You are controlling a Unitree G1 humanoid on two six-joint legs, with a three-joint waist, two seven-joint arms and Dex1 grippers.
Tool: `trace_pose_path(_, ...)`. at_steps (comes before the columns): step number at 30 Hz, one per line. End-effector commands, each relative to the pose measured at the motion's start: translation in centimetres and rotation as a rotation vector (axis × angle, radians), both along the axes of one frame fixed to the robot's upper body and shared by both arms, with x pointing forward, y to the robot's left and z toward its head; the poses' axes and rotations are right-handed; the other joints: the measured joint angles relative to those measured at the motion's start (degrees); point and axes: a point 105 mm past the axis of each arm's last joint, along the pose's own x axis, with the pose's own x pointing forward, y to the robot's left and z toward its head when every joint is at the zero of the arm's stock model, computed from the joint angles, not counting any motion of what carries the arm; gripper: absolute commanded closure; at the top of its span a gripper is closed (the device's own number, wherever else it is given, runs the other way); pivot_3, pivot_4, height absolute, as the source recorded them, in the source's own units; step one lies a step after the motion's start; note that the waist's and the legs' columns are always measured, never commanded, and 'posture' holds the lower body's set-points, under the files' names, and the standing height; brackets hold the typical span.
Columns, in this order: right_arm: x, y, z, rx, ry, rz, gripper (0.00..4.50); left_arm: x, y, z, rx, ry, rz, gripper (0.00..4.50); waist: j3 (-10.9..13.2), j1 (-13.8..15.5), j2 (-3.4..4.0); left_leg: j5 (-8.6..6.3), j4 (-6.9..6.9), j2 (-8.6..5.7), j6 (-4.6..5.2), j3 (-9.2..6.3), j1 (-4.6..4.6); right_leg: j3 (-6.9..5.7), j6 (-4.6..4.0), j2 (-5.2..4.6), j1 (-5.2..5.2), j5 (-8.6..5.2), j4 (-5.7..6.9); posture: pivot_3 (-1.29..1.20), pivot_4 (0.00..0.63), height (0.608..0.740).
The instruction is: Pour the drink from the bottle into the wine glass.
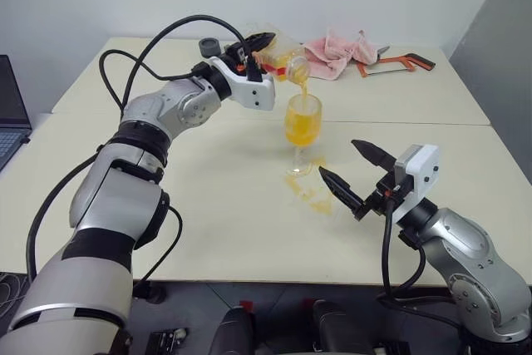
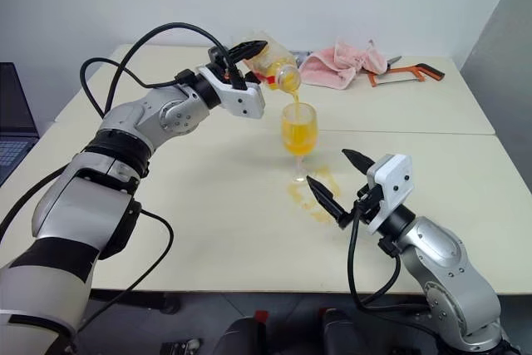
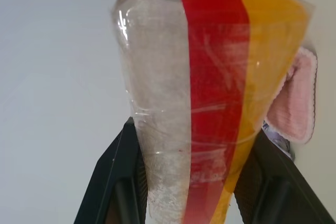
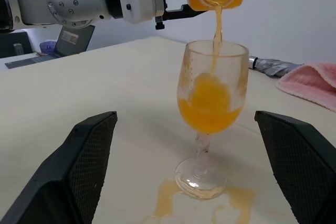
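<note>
The left hand (image 1: 259, 42) grips the tilted bottle (image 1: 281, 62), the drink (image 4: 216, 24) streaming into the wine glass (image 1: 302, 130); at its lower right the right hand (image 1: 352, 172) gapes wide, empty

One bottle (image 1: 281, 61), one wine glass (image 1: 302, 126), one pink cloth (image 1: 339, 51), one red-handled tool (image 1: 401, 64), two end effectors: left (image 1: 258, 42), right (image 1: 353, 174).

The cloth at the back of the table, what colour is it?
Pink. The cloth lies crumpled there, clearest in the right eye view.
</note>
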Motion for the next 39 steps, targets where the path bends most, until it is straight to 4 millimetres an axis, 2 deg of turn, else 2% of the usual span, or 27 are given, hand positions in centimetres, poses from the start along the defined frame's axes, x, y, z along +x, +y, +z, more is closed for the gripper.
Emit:
trace_pose_path(1, -0.84, 0.55, 1.04, 0.003, -0.045, 0.024, 0.00, -0.40, -0.24, 2.73, -0.034, -0.076, -0.014, 2.79, 0.00, 0.00, 0.00, 0.00, 0.00, 0.00, 0.00, 0.00, 0.00, 0.00, 0.00, 0.00, 0.00, 0.00, 0.00, 0.00, 0.150, 0.740)
trace_pose_path(39, -0.80, 0.88, 0.60, 0.012, -0.038, 0.019, 0.00, -0.53, -0.47, 3.13, -0.020, -0.085, -0.022, 2.79, 0.00, 0.00, 0.00, 0.00, 0.02, -0.01, 0.00, 0.00, 0.00, 0.00, 0.00, -0.01, 0.00, 0.00, 0.02, 0.00, 0.150, 0.740)
